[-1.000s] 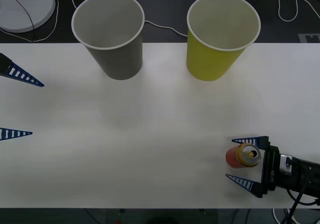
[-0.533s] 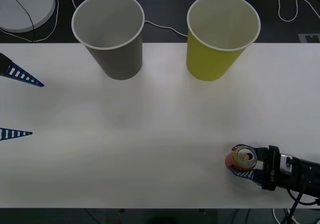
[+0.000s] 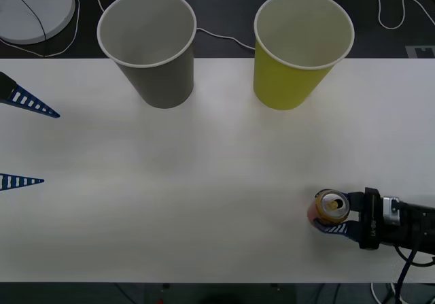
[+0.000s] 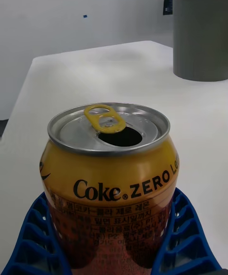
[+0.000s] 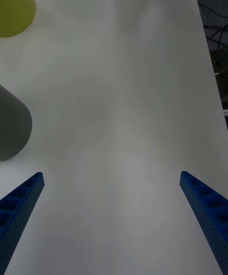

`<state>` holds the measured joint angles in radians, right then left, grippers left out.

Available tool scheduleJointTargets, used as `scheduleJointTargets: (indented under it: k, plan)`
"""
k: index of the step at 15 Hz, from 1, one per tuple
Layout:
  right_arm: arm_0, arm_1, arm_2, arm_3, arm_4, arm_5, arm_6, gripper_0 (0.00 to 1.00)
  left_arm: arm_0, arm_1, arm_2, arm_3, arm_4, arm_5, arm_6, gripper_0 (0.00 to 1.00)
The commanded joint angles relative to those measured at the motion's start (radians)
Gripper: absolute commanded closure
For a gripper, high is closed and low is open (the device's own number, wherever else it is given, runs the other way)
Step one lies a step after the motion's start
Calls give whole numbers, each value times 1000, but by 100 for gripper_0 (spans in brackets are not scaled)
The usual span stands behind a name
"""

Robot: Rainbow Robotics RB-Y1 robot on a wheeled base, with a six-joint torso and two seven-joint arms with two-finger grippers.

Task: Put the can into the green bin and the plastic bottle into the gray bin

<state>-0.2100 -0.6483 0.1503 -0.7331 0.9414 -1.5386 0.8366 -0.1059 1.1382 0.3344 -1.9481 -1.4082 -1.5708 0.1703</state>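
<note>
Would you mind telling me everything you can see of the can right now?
The can is a small metal drink can, orange-gold on its upper body shading to red lower down, with black "Coke ZERO" lettering. Its silver top is already open, with a yellow pull tab lying behind the dark mouth. It stands upright at the near right of the white table, far from both bins. The right tool is shut on it, its blue ribbed fingers pressing both sides of the lower body.
</note>
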Motion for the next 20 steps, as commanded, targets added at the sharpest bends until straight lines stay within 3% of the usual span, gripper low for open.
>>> scheduleJointTargets:
  k: [1, 6, 10, 14, 20]
  plan:
    - [92, -65, 0, -255, 2, 132, -142, 100, 0, 0, 0, 0, 0, 0, 0, 0]
    - [245, -175, -6, -694, 36, 402, -462, 100, 0, 0, 0, 0, 0, 0, 0, 0]
    - [273, -235, -40, -878, 116, 466, -751, 100, 0, 0, 0, 0, 0, 0, 0, 0]
    - [362, -335, -121, -1138, 246, 580, -1079, 100, 0, 0, 0, 0, 0, 0, 0, 0]
    - [394, -416, -322, -1431, 527, 500, -1705, 100, 0, 0, 0, 0, 0, 0, 0, 0]
